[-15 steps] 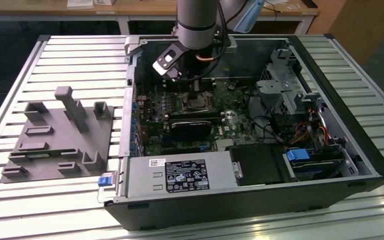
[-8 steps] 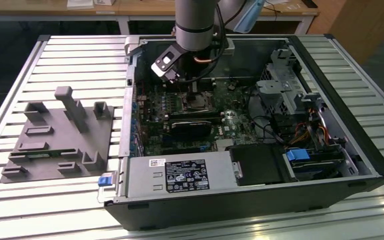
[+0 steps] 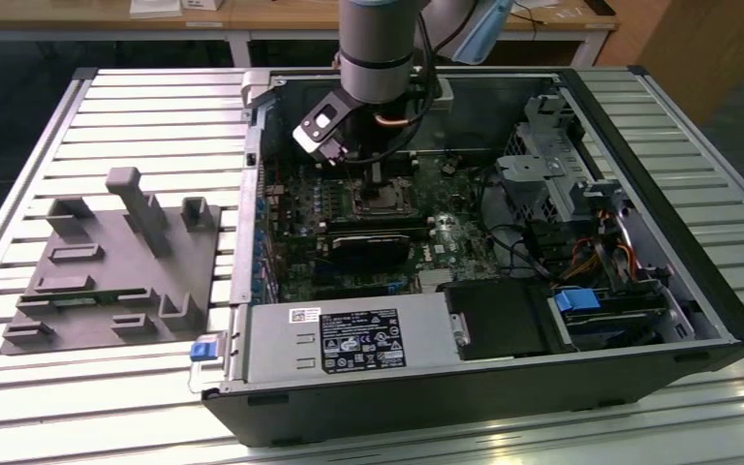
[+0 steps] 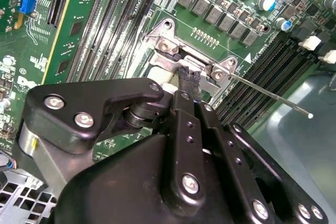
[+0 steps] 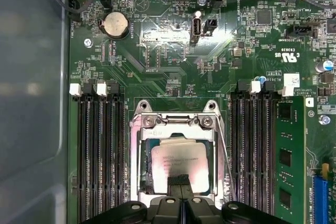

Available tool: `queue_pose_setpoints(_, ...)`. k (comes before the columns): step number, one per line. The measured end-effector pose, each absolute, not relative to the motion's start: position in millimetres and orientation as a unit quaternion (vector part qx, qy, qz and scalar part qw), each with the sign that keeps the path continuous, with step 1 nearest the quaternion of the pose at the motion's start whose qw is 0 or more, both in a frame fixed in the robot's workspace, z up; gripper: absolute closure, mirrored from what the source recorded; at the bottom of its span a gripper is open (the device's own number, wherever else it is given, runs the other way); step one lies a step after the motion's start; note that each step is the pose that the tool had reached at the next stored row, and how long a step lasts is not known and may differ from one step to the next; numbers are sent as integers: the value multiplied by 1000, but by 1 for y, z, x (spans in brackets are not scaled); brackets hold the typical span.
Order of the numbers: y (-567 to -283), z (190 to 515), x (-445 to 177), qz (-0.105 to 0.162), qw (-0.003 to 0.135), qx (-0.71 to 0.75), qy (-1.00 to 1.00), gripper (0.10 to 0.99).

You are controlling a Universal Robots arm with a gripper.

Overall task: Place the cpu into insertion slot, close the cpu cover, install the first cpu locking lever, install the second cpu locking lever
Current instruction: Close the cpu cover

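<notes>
Gripper: we are seeing the gripper [image 5: 181, 180] reaching down onto the socket with its two fingers pressed together. Nothing is visibly caught between them, and the tips are resting at the edge of the cpu cover [image 5: 176, 123].
Cpu: the cpu [image 5: 176, 157] is lying flat in the insertion slot [image 5: 137, 153], with its grey top showing through the cover's window.
Cover: we are judging it to be down over the chip, but we cannot tell whether it is sitting fully flat.
Lever: one locking lever [image 4: 262, 91] is standing free. Its thin rod is angling away from the socket, just beside the memory slots [image 5: 252, 145].
Risk, slipping: the closed tips are bearing on smooth metal, so a push off-centre could be sending them skidding onto the chip's top or the board.
Risk, cover: if the frame is springing up, a lever could be passing under its tab rather than over it.
Risk, lever: the rod is thin and springy, so narrow tips could be losing it sideways into the memory slots.
First wrist view: it is giving us the chip's seating square in its frame.
Second wrist view: it is giving us the lever's raised free end and the tips' contact near the hinge.
Exterior view: it is giving us the arm's place inside the computer case [image 3: 715, 310].
</notes>
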State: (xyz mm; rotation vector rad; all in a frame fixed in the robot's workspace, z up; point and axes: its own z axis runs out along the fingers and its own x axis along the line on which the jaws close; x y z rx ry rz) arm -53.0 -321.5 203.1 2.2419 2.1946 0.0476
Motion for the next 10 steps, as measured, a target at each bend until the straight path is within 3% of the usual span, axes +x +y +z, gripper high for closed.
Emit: queue_pose_setpoints(10,-320,200,-46,15,1,715,699,980)
